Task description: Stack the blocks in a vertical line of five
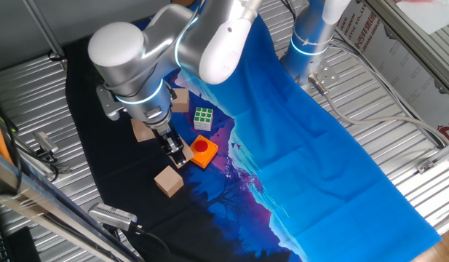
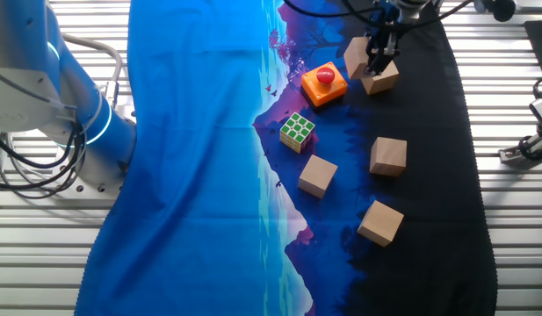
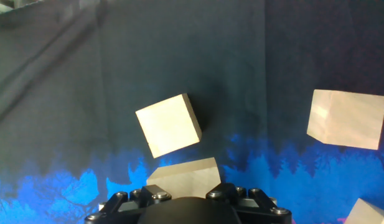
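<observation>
Five plain tan blocks are spread out over the dark cloth, none stacked. My gripper [image 2: 379,63] [image 1: 177,149] is at one block [image 2: 381,82] [image 1: 183,157] [image 3: 185,173] next to the orange button block [image 2: 324,84]. Another block [image 2: 355,54] [image 1: 168,181] [image 3: 168,125] lies just beyond it. The other blocks [image 2: 388,156] [image 2: 317,175] [image 2: 380,222] sit farther off, the last one hidden behind the arm in one fixed view. I cannot tell whether the block at my gripper is held or off the cloth.
A green-and-white puzzle cube [image 2: 297,132] [image 1: 203,118] stands by the orange button block [image 1: 202,151]. Blue cloth [image 2: 200,158] covers the table's other half. The arm's base [image 2: 86,132] stands at its edge, with cables and metal clamps [image 2: 527,147] on the ribbed table.
</observation>
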### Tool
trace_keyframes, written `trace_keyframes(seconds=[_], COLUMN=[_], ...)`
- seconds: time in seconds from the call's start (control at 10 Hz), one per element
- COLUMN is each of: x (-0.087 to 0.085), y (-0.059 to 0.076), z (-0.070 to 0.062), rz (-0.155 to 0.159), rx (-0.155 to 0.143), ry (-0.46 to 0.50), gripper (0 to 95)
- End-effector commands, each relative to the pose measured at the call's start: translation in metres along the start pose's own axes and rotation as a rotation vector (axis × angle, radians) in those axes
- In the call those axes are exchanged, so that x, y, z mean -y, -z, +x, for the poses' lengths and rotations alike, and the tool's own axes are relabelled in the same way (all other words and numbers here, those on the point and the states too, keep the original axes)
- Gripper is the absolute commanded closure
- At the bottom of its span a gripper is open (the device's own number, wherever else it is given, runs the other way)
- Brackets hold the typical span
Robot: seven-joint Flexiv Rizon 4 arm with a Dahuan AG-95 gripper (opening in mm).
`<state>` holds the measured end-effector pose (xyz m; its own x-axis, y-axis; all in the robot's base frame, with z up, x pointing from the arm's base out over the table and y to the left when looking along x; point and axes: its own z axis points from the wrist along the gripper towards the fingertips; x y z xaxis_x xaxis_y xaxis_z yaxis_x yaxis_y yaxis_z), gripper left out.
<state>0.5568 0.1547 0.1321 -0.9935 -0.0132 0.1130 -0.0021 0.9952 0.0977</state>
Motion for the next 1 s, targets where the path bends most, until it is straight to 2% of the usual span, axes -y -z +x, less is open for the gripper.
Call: trace_keyframes(seconds=[0.1,0.4,0.5,0.6,0.8,1.0], x=[0.0003,0.0003,0.0003,0.0003,0.0003,0.0003], y=[0.0006,0.0006,0.0006,0.0006,0.0006,0.0006], z=[0.0017,0.0017,0.0017,0.0017,0.0017,0.0017], rz=[0.0,-0.017,-0.012,-0.009,-0.004,-0.004], rx=[0.002,-0.008,-0.006,0.009,0.063,0.077], ry=[0.02,0.041,0.036,0.028,0.018,0.012], gripper=[95.0,95.0,95.0,95.0,95.0,95.0])
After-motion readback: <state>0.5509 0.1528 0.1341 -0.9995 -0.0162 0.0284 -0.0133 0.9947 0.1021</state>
